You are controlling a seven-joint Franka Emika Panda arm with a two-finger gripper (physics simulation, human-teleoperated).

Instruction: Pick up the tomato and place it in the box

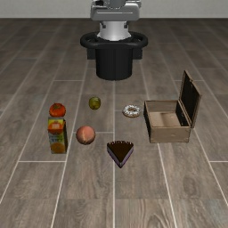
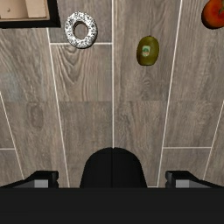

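The wooden plank floor spreads wide in every direction, with bare boards running to the edges beyond the small cluster of things. The black round pedestal stands directly under the pincer, which hangs high on the arm and looks straight down. Its two fingers are spread far apart with nothing between them. Out ahead of the pincer, past the pedestal, the brown box sits with its lid tipped up and its hollow open to the air. It is off toward the exterior view's right and well apart from the pincer. The wrist view catches only a corner of it. On the other side, toward the exterior view's left, a yellow-green carton stands upright. A dark cake slice lies farthest forward of all, with open floor around it. A peach rests between carton and cake. The tomato, red with a green cap, sits just behind the carton on the pincer's side. It is well apart from the pincer, forward of it and far out toward the exterior view's left. It is seen from above in the wrist view, cut by the frame's edge. The powdered doughnut lies near the box's corner, and the kiwi lies between doughnut and tomato. Clear boards separate every piece.
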